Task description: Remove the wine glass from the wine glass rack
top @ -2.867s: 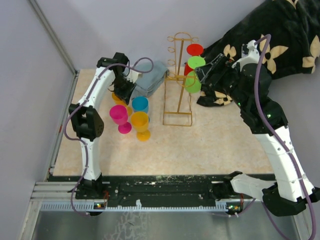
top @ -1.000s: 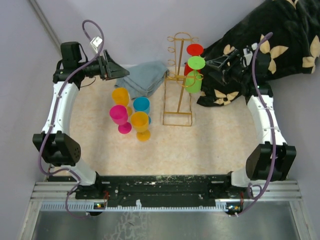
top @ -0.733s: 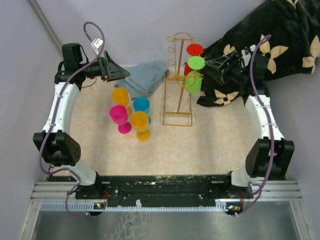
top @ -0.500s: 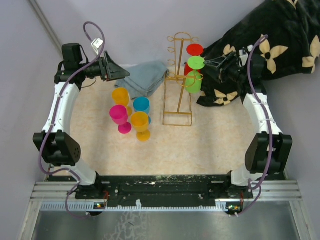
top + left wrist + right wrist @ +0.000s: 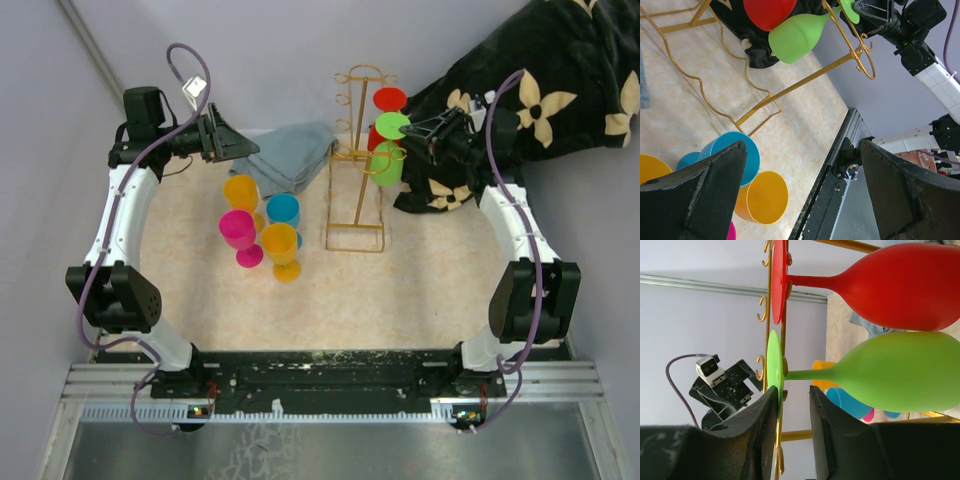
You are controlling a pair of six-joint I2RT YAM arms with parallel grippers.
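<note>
Jaws of the right gripper point(image 5: 792, 389) stand narrow but apart, one finger on each side of a slim gap. Their tips are just short of the stem of the green wine glass point(image 5: 900, 372), close to its foot; whether a finger touches the foot's rim cannot be told. Jaws of the left gripper point(image 5: 802, 145) stand wide, holding nothing, raised at the far left by the left edge of a grey cloth point(image 5: 295, 155).

The wine glass rack point(image 5: 357, 152) stands upright at the far middle of the table point(image 5: 420, 290), its rectangular base flat on the top. Two glasses hang by their feet from hooks on its right side, bowls below. The green one is nearer, with a red wine glass point(image 5: 900, 287) just behind it. Their bowls lie close together. Beyond them, at the far right, a black flowered blanket point(image 5: 540, 70) is heaped against the wall.

Left of the rack four glasses stand upright in a tight cluster, mouths up: a far orange glass point(image 5: 241, 192), a blue glass point(image 5: 281, 210), a pink glass point(image 5: 238, 230) and a near orange glass point(image 5: 281, 243). Where the left wrist view looks into the blue and near orange bowls, only their own coloured insides show.
</note>
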